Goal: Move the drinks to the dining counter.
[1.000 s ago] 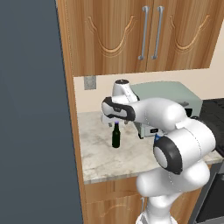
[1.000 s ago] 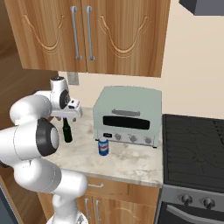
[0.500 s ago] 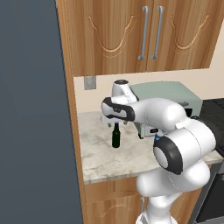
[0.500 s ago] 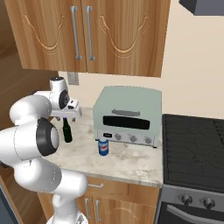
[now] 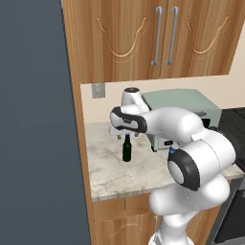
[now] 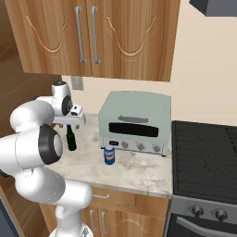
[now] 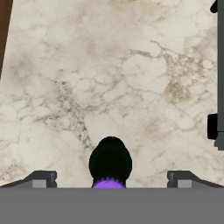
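Observation:
A dark green-black bottle (image 5: pixel 127 149) (image 6: pixel 71 140) with a purple cap stands upright on the marble worktop (image 5: pixel 110 167), left of the toaster oven. My gripper (image 5: pixel 127 134) (image 6: pixel 69 125) hangs straight above it, pointing down, open. In the hand view the bottle (image 7: pixel 110 162) sits between the two spread fingertips (image 7: pixel 41 178), with a wide gap on each side and nothing gripped. The blue soda can (image 6: pixel 109 155) stands in front of the toaster oven, to the right of the bottle. The dining counter is out of view.
A grey toaster oven (image 6: pixel 134 121) (image 5: pixel 184 107) stands at the back of the worktop, close to the right of the bottle. Wooden wall cabinets (image 6: pixel 92 32) hang overhead. A black stove (image 6: pixel 203 150) lies to the right, a tall dark panel (image 5: pixel 33 119) to the left.

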